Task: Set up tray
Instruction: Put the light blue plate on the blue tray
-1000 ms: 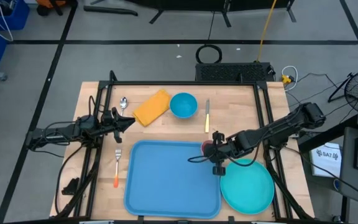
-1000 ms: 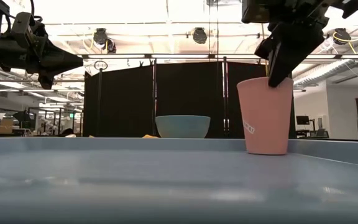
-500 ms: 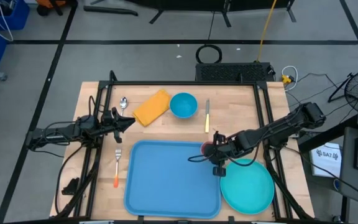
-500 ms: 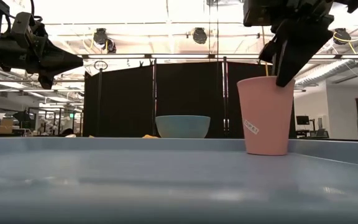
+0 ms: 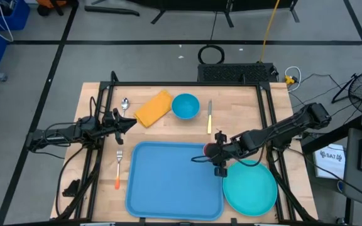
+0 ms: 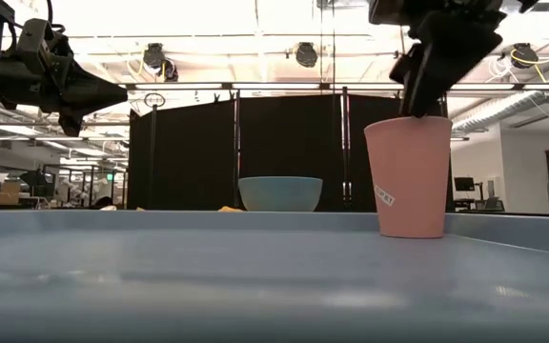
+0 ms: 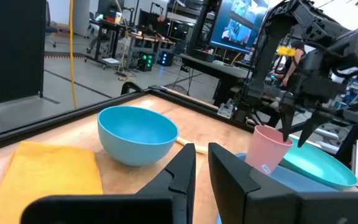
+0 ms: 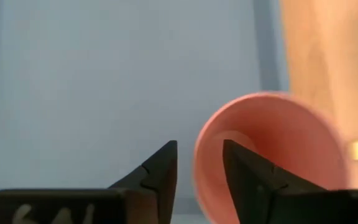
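The light-blue tray (image 5: 168, 182) lies on the wooden table, toward its near edge. A pink cup (image 6: 408, 176) stands upright on its base in the tray's far right corner (image 5: 210, 149). My right gripper (image 6: 422, 103) hovers open just over the cup's rim. In the right wrist view its fingers (image 8: 199, 155) stand on either side of the rim (image 8: 197, 149), one over the inside and one outside, with no visible touch. My left gripper (image 5: 131, 122) waits in the air at the table's left, its fingers (image 7: 202, 158) drawn together with nothing between them.
A round teal plate (image 5: 250, 187) lies right of the tray. At the far side are a blue bowl (image 5: 185, 105), a yellow cloth (image 5: 153, 108), a spoon (image 5: 125, 103) and a knife (image 5: 210, 116). A fork (image 5: 118, 169) lies left of the tray.
My right gripper has opened and let go of the pink cup's rim, then risen a little so its fingertips stand at rim height. The cup stays upright on the tray.
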Available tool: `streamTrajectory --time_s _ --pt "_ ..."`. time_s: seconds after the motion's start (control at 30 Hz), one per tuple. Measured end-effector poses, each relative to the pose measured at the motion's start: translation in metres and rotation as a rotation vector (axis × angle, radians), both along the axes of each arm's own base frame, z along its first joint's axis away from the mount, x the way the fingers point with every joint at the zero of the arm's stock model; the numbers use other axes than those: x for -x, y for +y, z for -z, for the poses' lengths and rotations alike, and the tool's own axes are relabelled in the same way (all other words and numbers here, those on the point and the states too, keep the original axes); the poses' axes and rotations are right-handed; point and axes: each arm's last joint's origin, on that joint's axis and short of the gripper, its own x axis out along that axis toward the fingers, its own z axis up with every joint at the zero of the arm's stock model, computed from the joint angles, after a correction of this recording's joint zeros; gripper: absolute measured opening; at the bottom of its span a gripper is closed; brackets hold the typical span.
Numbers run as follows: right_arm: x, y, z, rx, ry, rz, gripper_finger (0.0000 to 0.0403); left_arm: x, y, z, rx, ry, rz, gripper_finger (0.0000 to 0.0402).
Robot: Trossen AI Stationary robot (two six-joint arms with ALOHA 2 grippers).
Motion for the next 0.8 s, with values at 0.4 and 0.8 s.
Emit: streamTrajectory --time_s 0.4,0.8 --pt "0.054 -0.015 -0.055 -0.109 -0.093 0.118 0.0133 0.0 0.0 0.0 -0.001 0.001 0.0 0.0047" --pt "0.121 -0.026 -0.026 -0.12 0.213 0.426 0.0133 0.0 0.0 0.0 -0.011 0.003 -0.003 0.0047"
